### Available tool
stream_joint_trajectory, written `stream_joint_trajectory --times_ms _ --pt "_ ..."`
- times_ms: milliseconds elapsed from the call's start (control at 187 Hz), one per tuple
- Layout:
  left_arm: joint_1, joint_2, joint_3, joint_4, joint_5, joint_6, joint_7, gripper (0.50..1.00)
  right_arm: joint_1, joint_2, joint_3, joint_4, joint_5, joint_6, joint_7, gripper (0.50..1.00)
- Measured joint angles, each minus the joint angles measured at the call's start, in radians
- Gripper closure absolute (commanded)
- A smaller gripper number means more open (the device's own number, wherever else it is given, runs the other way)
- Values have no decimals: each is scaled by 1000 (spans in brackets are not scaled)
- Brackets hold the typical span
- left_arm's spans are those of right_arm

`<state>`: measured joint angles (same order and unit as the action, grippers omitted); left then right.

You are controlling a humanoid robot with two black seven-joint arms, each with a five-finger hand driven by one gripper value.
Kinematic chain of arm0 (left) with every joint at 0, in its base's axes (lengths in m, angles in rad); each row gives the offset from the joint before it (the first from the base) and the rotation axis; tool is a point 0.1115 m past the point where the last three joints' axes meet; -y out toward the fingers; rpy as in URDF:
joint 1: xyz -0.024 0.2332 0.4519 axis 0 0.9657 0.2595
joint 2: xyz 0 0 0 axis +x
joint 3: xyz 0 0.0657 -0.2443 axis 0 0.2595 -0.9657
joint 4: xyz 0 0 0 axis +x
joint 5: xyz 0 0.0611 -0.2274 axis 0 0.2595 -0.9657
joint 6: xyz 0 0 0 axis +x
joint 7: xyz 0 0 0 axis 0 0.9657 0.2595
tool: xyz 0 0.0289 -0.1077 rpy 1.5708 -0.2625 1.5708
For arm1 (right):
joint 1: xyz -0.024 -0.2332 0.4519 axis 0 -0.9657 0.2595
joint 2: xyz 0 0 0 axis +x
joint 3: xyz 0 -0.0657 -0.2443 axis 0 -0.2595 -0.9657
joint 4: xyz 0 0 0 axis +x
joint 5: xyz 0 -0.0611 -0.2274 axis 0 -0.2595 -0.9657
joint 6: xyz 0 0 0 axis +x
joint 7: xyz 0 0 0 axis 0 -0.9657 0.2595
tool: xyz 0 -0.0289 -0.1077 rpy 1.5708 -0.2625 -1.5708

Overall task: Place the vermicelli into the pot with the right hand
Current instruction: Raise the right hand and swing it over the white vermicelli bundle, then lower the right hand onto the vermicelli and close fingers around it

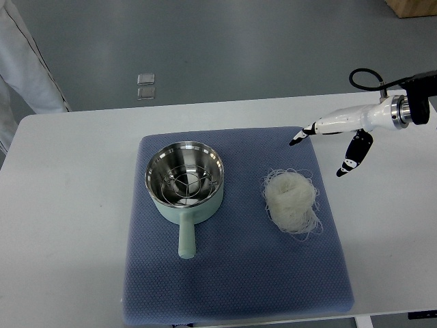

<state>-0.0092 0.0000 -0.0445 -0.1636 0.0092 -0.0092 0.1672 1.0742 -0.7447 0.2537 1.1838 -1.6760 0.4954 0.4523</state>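
My right hand (341, 133) comes in from the right edge, fingers spread wide, holding nothing, over the table's (68, 205) far right side just past the blue mat's (232, 273) top-right corner. The vermicelli (291, 198) sits as a loose white nest on the mat's right half, untouched, apart from my fingertips. The pot (184, 183), pale green with a steel inner and wire rack, sits mat-left, handle pointing toward me.

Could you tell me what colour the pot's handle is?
Pale mint green, like the pot's outer wall; the handle shows in the top view.
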Motion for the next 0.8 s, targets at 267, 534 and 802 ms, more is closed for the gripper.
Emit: stream_joint_trajectory --times_ms 267,534,802 --pt "0 0 2 1 0 0 0 500 -2 66 -34 4 -58 -19 -18 574" --pt "0 0 1 1 0 0 0 500 -22 99 -36 4 -57 -22 -20 574" --pt "0 0 0 1 0 0 0 500 -64 137 -36 -3 -62 -53 -21 574"
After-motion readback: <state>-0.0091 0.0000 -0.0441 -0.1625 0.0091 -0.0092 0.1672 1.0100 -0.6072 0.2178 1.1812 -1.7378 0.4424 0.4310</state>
